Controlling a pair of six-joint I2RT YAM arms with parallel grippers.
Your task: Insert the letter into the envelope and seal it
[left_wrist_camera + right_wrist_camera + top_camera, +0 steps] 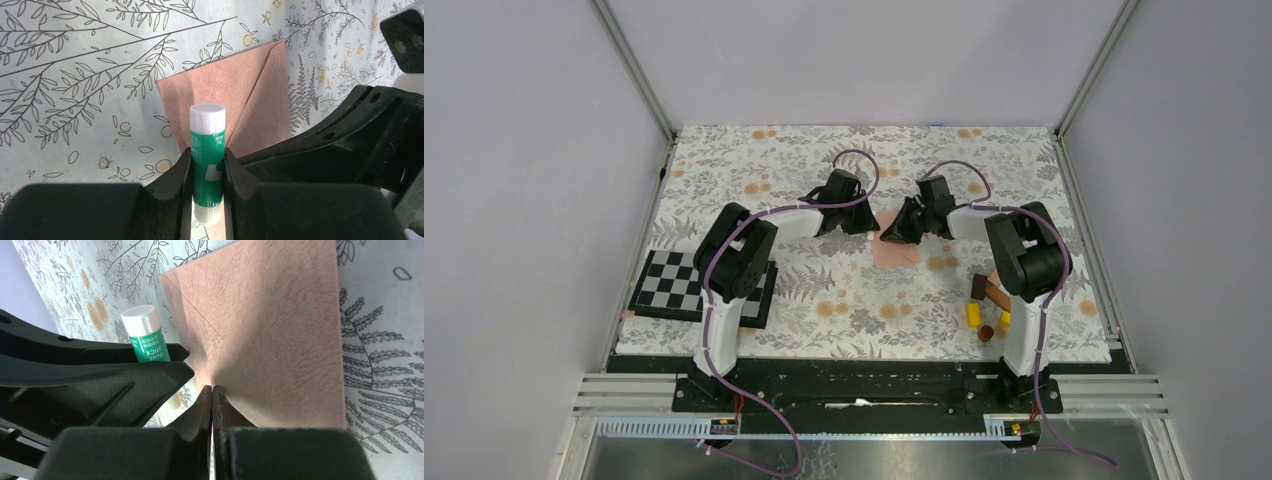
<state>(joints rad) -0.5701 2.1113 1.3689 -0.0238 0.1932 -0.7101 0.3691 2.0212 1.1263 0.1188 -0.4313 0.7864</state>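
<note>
The salmon-pink envelope (895, 254) lies on the floral cloth at the middle of the table, also clear in the left wrist view (235, 85) and the right wrist view (280, 330). My left gripper (207, 152) is shut on a green glue stick (207, 135) with its white cap on, held at the middle of the envelope's left edge. My right gripper (212, 387) is shut at the envelope's flap, and the paper puckers up toward its tips. The two grippers (856, 222) (896, 232) nearly touch. The letter is not in view.
A black and white checkerboard (699, 285) lies at the left edge of the cloth. Yellow blocks (974, 315), a brown block (984, 288) and a small brown round piece (987, 332) sit beside the right arm's base. Walls close in three sides.
</note>
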